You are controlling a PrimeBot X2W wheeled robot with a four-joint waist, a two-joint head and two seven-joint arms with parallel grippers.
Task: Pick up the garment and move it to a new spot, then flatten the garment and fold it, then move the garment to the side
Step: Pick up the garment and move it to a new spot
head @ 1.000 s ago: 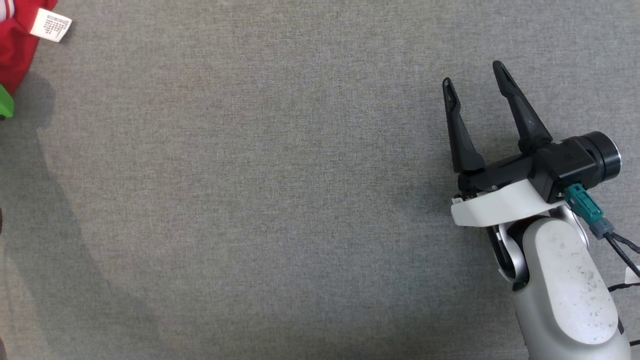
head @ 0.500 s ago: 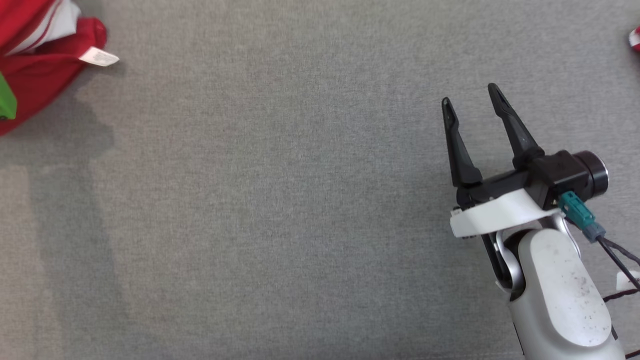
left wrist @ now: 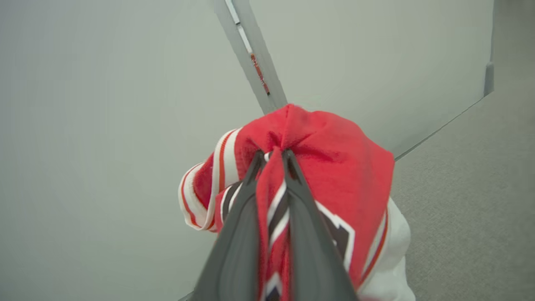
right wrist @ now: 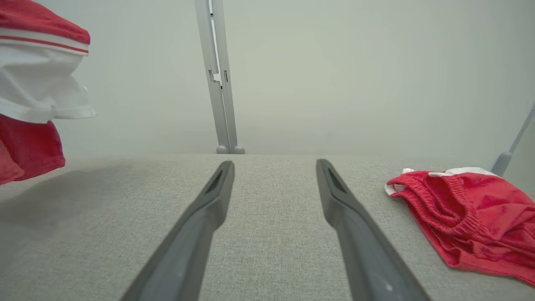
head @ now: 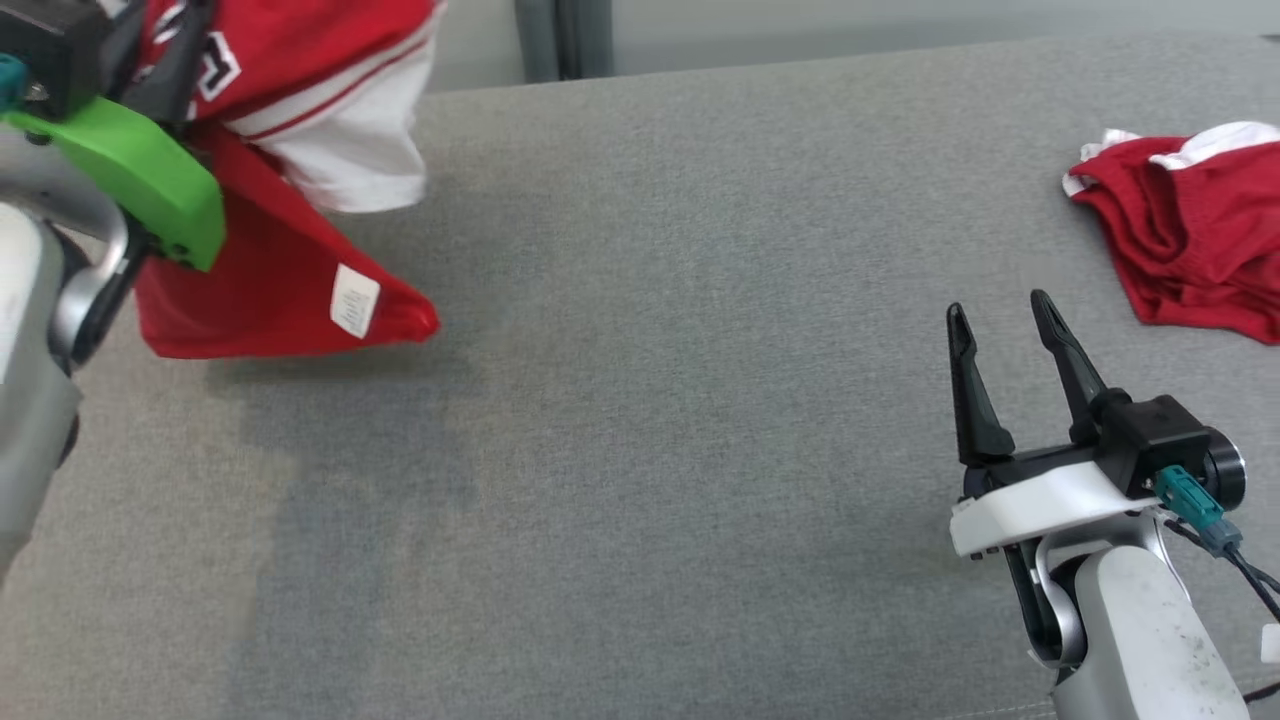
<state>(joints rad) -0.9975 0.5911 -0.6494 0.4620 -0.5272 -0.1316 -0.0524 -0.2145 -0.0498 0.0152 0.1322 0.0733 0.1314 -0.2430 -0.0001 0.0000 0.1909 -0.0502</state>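
Note:
The garment (head: 270, 290) is a red jersey with white sleeves and striped trim. It hangs bunched from my left gripper (head: 165, 55) at the upper left, above the grey surface, and its white label (head: 353, 300) faces me. In the left wrist view the left gripper (left wrist: 272, 155) is shut on a fold of the garment (left wrist: 334, 167). My right gripper (head: 998, 306) stands open at the lower right, well above the surface, with nothing between its fingers. The right wrist view has the right gripper (right wrist: 274, 164) apart and the hanging garment (right wrist: 33, 83) at far left.
A second red piece of clothing with a white waistband (head: 1190, 240) lies crumpled at the right, also in the right wrist view (right wrist: 459, 209). The grey fabric surface (head: 650, 450) ends at a far edge, with a pale wall and a grey post (head: 565, 40) behind it.
The head view has tilted up, so the far edge, the second red piece and my left gripper holding the garment have come into view. The right gripper stays open.

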